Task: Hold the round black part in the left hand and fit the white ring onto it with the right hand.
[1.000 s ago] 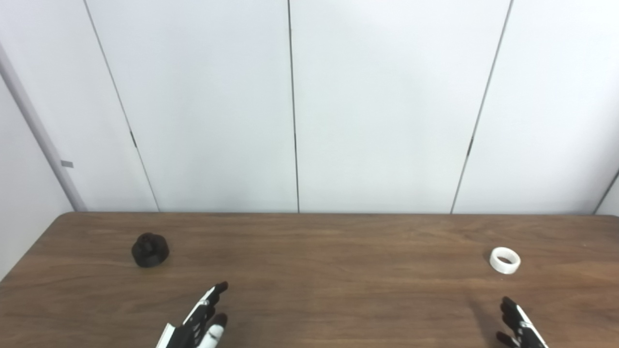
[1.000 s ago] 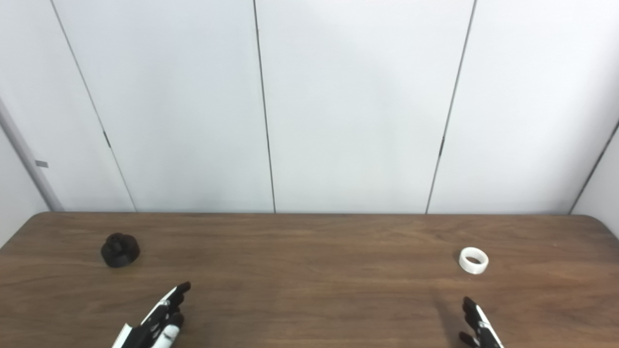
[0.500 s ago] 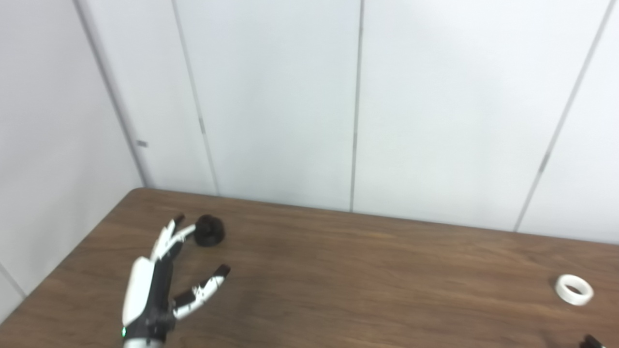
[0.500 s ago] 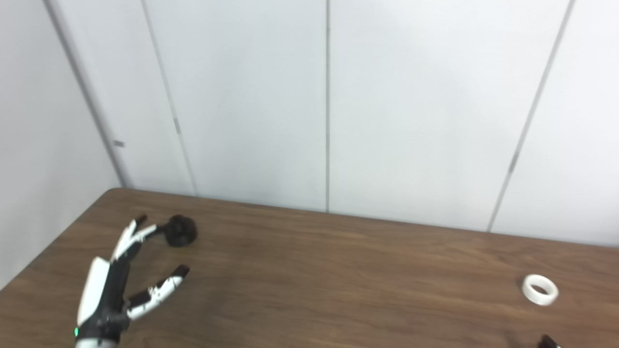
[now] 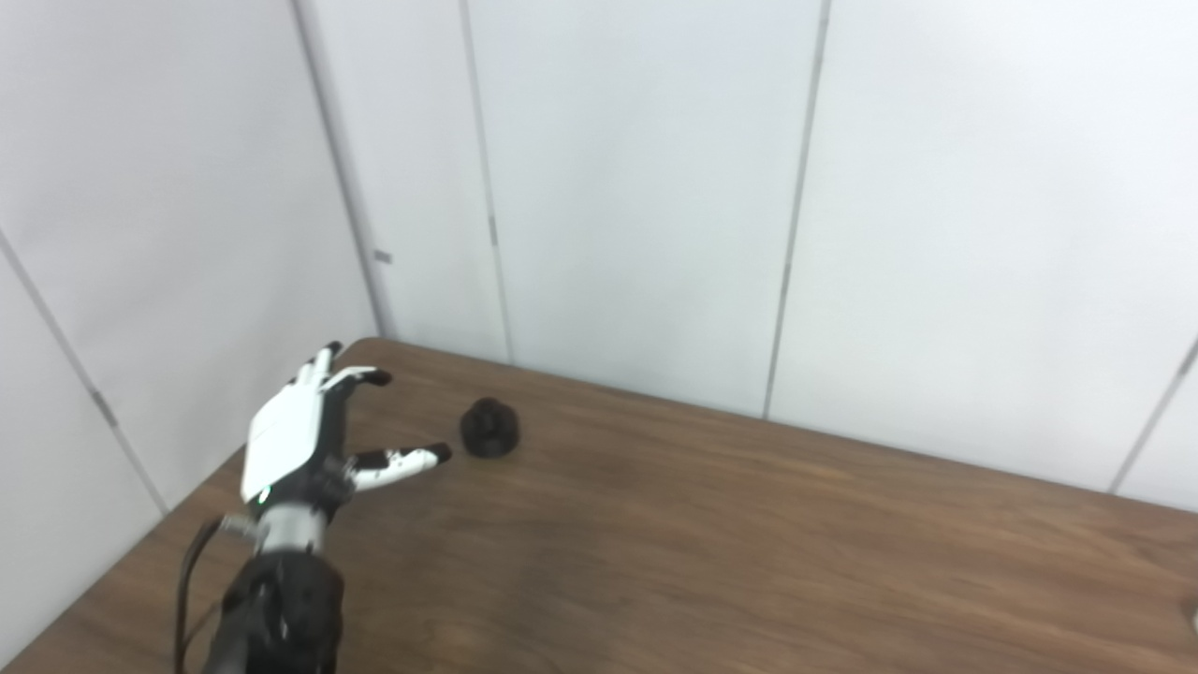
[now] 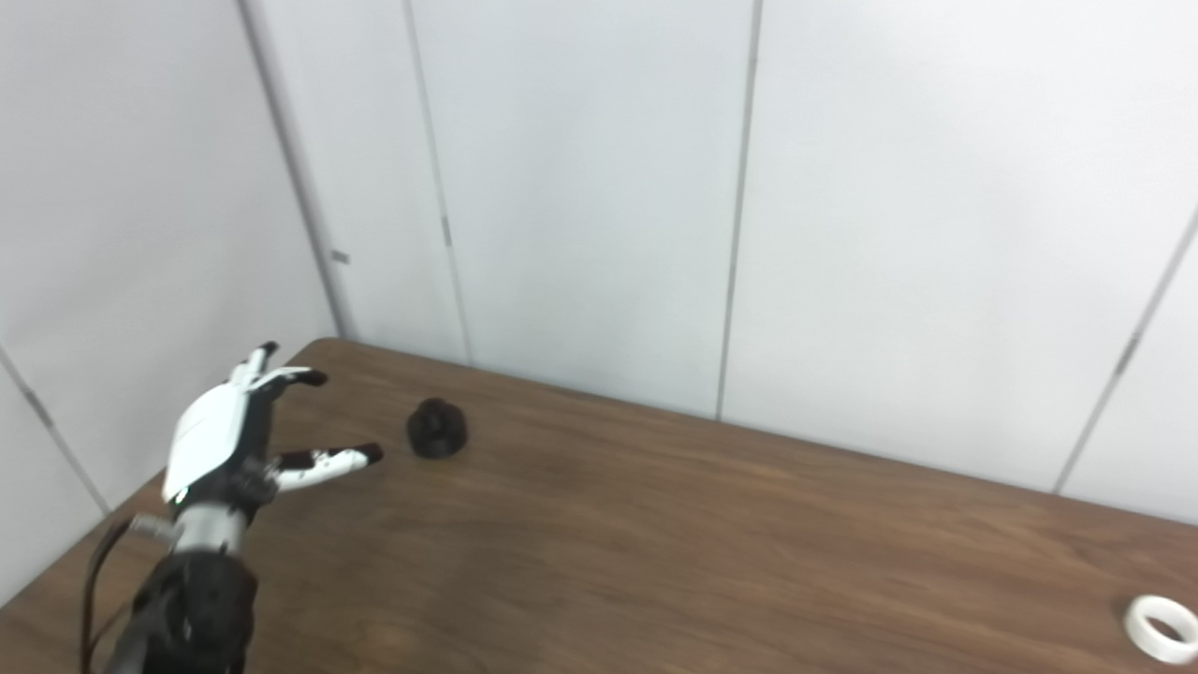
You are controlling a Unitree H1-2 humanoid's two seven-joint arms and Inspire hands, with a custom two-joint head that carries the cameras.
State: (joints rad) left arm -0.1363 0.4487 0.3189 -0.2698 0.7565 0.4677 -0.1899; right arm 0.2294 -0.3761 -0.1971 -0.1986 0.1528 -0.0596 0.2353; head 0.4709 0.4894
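On the far left of the brown wooden bench [image 5: 711, 552], the left hand [image 5: 304, 438] is hovering above the surface with fingers [image 5: 360, 377] spread apart and thumb [image 5: 402, 458] sticking out to the right, holding nothing. Round black part [image 5: 489, 428] is sitting upright on the bench just right of the thumb tip, near it but not touching. White ring [image 6: 1161, 628] is lying flat way over at the bench's right edge, well apart from the black part; only the right eye view is showing it fully. Right hand is falling outside both views, so its state cannot be told. White wall panels [image 5: 636, 187] are standing behind the bench.
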